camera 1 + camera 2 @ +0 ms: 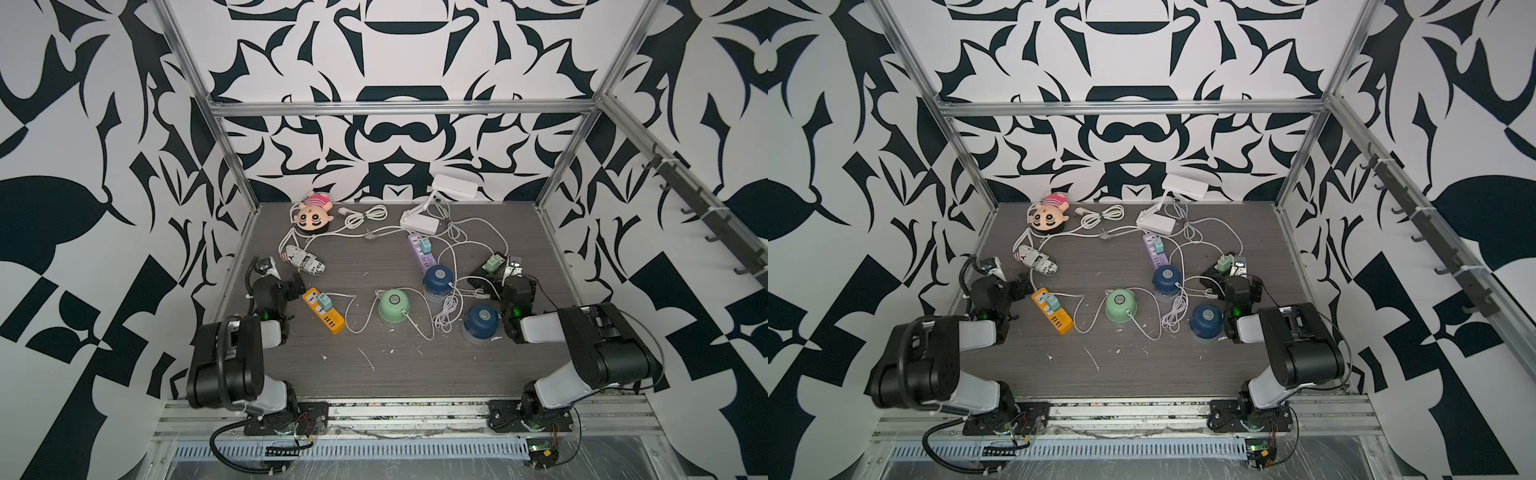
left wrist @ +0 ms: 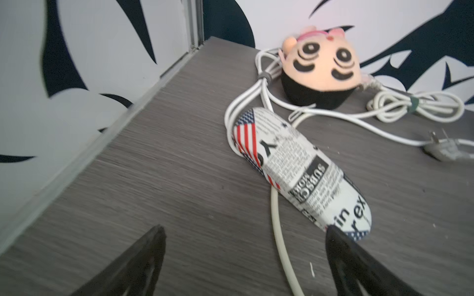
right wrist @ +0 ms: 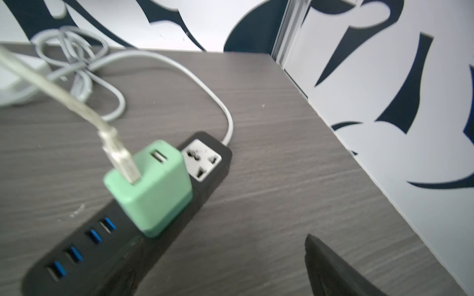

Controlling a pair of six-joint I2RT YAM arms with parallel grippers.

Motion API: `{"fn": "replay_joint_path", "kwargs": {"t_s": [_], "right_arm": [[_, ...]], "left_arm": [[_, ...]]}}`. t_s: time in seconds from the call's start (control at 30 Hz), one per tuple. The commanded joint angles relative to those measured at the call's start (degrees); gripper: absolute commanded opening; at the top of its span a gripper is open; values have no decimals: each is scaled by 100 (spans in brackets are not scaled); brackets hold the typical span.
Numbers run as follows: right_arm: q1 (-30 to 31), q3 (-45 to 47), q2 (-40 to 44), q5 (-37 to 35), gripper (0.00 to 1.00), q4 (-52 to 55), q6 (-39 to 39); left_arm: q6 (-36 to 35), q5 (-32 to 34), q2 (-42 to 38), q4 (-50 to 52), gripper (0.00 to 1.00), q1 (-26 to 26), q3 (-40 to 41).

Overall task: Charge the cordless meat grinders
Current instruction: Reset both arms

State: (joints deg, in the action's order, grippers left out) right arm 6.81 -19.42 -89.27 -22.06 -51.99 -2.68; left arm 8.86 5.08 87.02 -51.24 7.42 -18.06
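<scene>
Mid-table: mint green dome-topped grinder (image 1: 394, 305); to its right, navy blue dome-topped grinder (image 1: 439, 279) just near of purple power strip (image 1: 422, 251); second navy blue grinder (image 1: 481, 320) nearer still. Right gripper (image 1: 490, 287) spread wide, empty, at black power strip (image 3: 205, 200). Left gripper (image 2: 245, 232) likewise spread, empty, by newspaper-print pouch (image 2: 302, 166).

Grey wood-grain tabletop (image 1: 395, 374), white scuffs, mint grinder (image 1: 394, 305) mid-table, navy grinder (image 1: 439, 280) touching purple power strip (image 1: 422, 251), second navy grinder (image 1: 481, 319) nearer front, orange power strip (image 1: 323, 310), black power strip (image 3: 123, 256), plush head (image 1: 312, 216), newsprint pouch (image 1: 302, 262), white hinged device (image 1: 419, 224), tangled white cables (image 1: 365, 216).
</scene>
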Motion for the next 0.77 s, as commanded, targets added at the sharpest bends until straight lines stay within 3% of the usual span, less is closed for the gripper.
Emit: {"fn": "replay_joint_path", "kwargs": {"t_s": [0.0,0.03,0.13,0.2,0.4,0.53,0.73], "right_arm": [[67,75,-103,-149,100,-600,113],[67,86,-62,-248,100,-546,38],[66,97,-91,-228,100,-613,83],[70,96,-86,-222,100,-612,64],[66,11,-121,-71,100,-493,102],[-59,-88,-94,585,100,-253,108],[-66,-7,-47,578,100,-346,129]], "left_arm": [[-32,53,147,-769,99,-146,38],[-13,149,-49,121,99,-145,-234],[-89,150,264,-429,99,-192,-230],[-93,184,86,184,99,-213,-377],[-70,216,153,15,99,-223,-348],[-81,256,183,-10,99,-244,-355],[-87,312,171,9,99,-268,-358]]}}
